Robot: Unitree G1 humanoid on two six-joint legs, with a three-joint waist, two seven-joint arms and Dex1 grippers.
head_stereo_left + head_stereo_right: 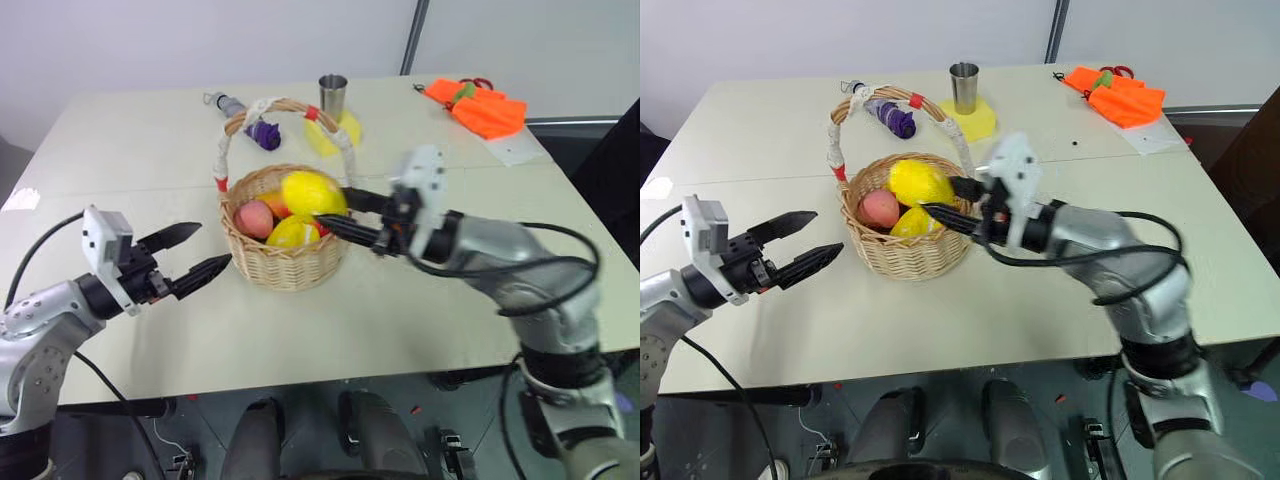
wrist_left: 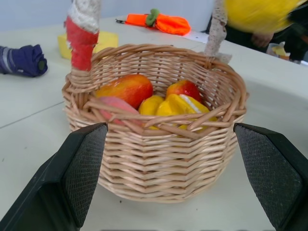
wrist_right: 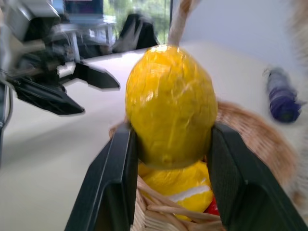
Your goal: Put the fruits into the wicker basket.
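The wicker basket (image 1: 286, 264) stands in the middle of the table, its tall handle (image 1: 222, 152) wrapped in white cloth with red bands. My right gripper (image 1: 331, 206) reaches in from the right, level, shut on a yellow lemon-like fruit (image 1: 312, 191) held just above the basket's rim. Inside the basket lie a pink peach-like fruit (image 1: 254, 218), another yellow fruit (image 1: 292, 234) and an orange-red fruit (image 2: 126, 89). My left gripper (image 1: 213, 245) is open and holds nothing. It sits just left of the basket, pointing at its wall.
Behind the basket, a metal cup (image 1: 333, 95) stands on a yellow sponge block (image 1: 347, 132), with a purple cloth bundle (image 1: 264, 134) to their left. An orange cloth (image 1: 482, 106) lies at the far right corner. The table's front edge (image 1: 300, 375) runs close below the arms.
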